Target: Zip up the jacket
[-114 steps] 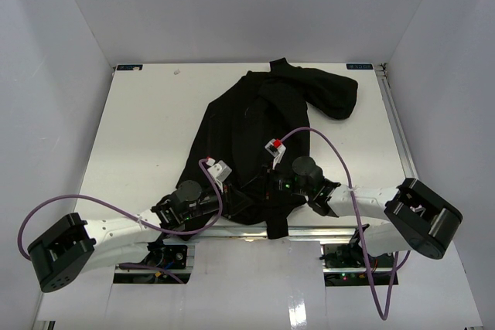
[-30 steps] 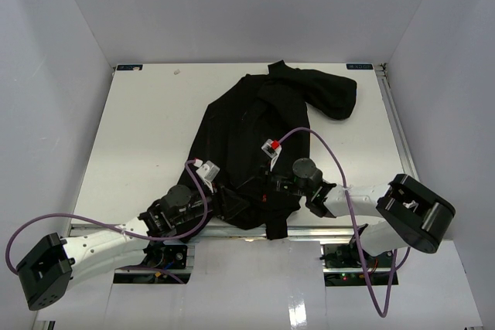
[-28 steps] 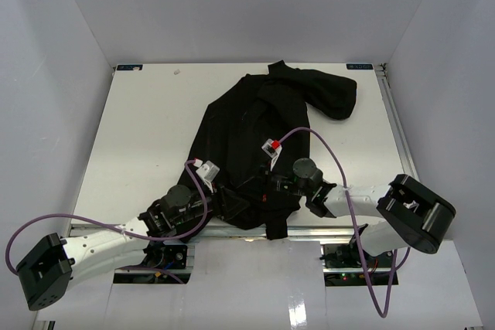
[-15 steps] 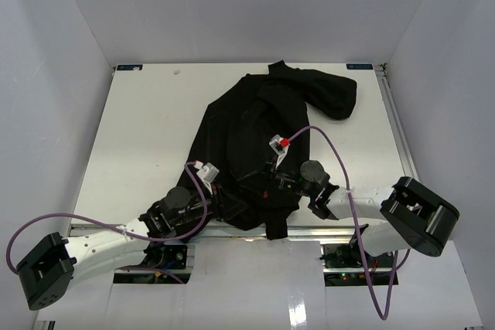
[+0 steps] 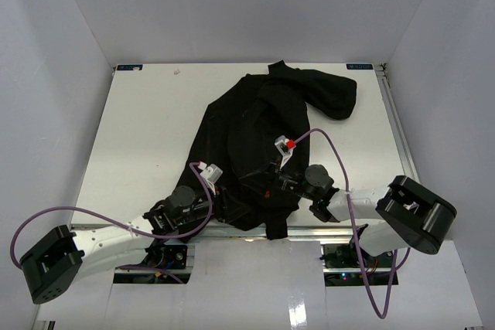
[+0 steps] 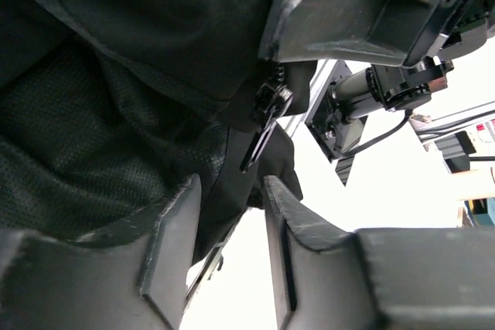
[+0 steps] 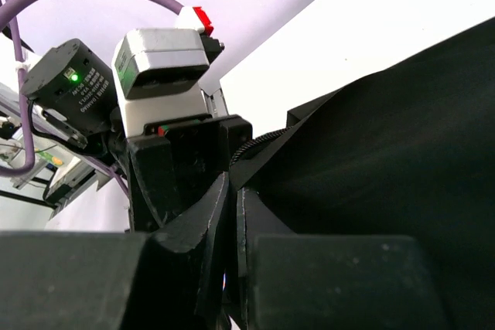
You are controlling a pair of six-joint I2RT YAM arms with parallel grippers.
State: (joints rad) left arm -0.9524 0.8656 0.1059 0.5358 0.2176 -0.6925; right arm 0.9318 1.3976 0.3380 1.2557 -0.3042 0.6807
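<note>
Overhead, both pairs of jaws vanish against the black jacket (image 5: pixel 247 113).

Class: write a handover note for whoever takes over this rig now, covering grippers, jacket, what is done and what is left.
Left gripper: open, zipper pull just off its fingertips, not gripped.
Right gripper: shut on the jacket edge beside the zipper.
Jacket: lies on the table, hem at the near edge.
Done: edge held.
Left: grasp pull, zip up.

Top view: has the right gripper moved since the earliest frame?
Yes. The right gripper has shifted slightly rightward, toward the right edge of the table.
</note>
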